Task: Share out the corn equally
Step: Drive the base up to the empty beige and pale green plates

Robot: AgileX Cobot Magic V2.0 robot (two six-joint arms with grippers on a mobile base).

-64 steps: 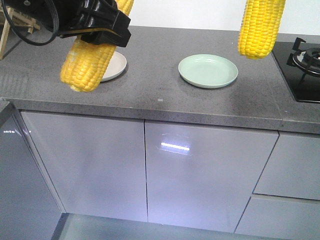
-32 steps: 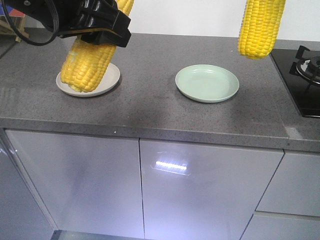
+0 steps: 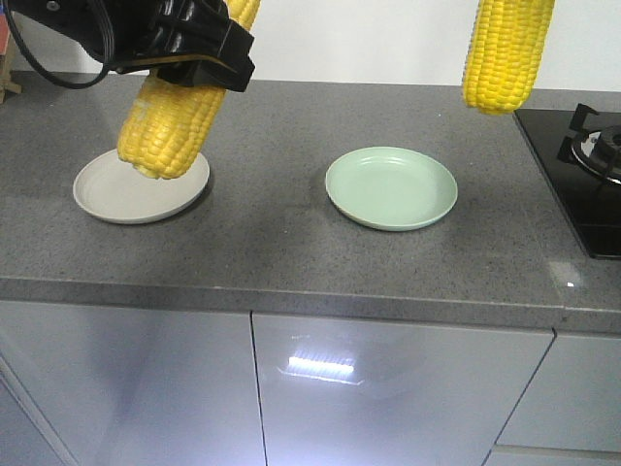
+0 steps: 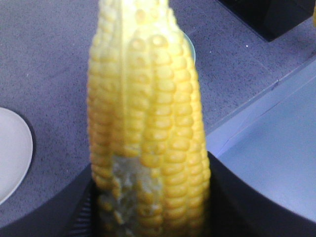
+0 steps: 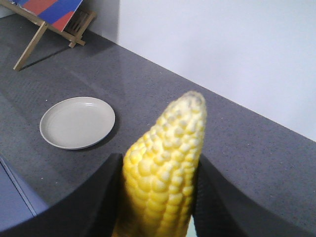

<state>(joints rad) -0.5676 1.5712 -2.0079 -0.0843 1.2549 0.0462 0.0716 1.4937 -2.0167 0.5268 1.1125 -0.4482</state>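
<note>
- Because shares must match, gripping one cob apiece: left gripper (image 3: 199, 49) clamped round upper-left corn (image 3: 167, 121), over white plate (image 3: 102, 202).
- Likewise right gripper (image 5: 158, 197) clamped round upper-right corn (image 3: 506, 53), to the right of green plate (image 3: 391, 194).

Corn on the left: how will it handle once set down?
The corn is round and tapered, so it will probably roll in an arc on the shallow white plate. It stays unbent, gripped round its middle, so it is likely stiff. The bumpy kernels should grip well.
</note>
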